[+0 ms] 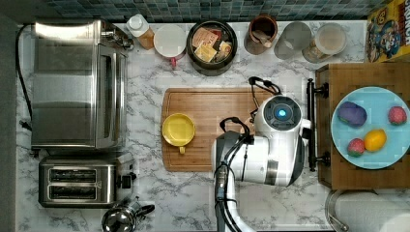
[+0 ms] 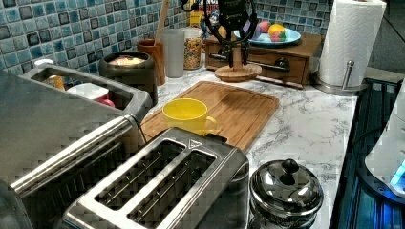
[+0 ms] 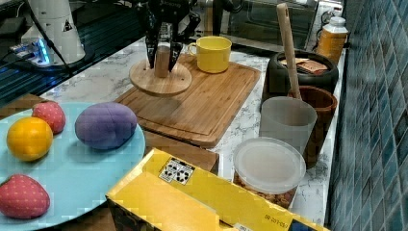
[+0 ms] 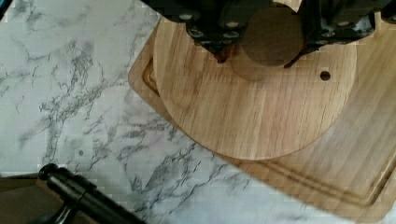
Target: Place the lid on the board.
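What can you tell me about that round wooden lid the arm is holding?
The lid is a flat, round disc of light wood with an upright cylindrical knob in its middle and one small hole near the rim. It hangs level over a corner of the board, slightly overhanging the edge; it is lifted well clear of the board. The pincer straddles the knob, a finger on either side.
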`<state>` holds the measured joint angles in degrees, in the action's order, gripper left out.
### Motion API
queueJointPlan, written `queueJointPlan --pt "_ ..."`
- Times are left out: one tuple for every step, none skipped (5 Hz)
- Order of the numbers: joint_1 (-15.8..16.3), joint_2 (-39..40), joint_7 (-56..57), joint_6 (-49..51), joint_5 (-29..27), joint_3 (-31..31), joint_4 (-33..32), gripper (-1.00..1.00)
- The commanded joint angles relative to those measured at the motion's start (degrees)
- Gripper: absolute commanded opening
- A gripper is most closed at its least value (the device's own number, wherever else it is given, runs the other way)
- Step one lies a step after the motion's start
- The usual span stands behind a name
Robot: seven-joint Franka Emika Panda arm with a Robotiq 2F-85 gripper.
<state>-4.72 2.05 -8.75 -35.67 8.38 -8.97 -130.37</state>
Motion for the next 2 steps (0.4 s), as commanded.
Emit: queueJointPlan --pt "1.34 -2.55 -4.45 -10.56 2.38 1.78 -0.77 -1.0" --pt "1.38 -0.96 -7.06 -12.71 4.02 1.67 -0.57 -1.0"
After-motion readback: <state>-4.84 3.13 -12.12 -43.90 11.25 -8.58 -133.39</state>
